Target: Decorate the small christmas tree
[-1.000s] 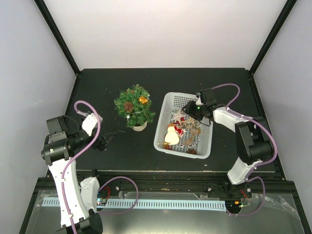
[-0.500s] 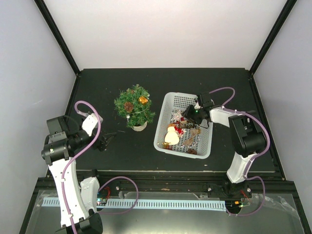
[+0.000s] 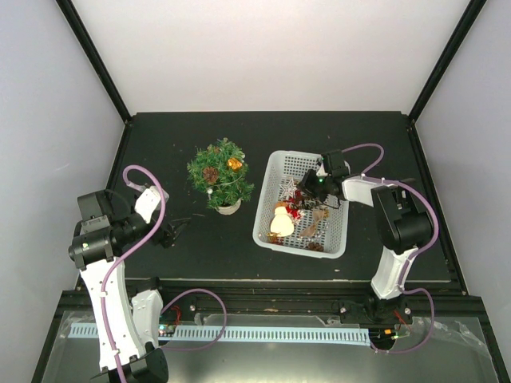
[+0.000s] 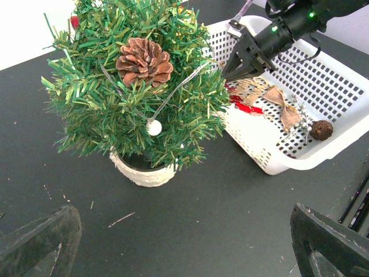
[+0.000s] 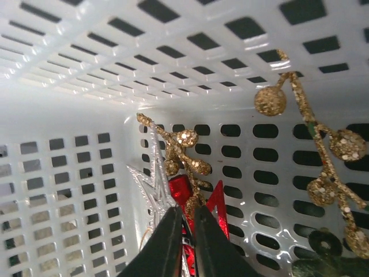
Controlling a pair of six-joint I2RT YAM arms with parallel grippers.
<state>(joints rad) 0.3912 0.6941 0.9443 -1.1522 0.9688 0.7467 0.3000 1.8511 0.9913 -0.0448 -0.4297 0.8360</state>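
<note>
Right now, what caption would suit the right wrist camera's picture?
Right hand pinching a silver star inside the white basket, beside gold sprigs.

A matt black worktop [image 3: 359, 144] sits inside a booth with a plain white back wall [image 3: 271, 56] and pale grey side panels [image 3: 48, 120]. Black corner posts [image 3: 92, 56] slant between them. The light is soft and even. A black rail [image 3: 279, 302] edges the near side.

Green small christmas tree [image 4: 104, 109] – brown pine cone [image 4: 144, 60], white pot [image 4: 141, 173], white grid-holed basket [image 4: 256, 141], gold glitter sprig [image 5: 185, 151], black table [image 4: 219, 219]
</note>
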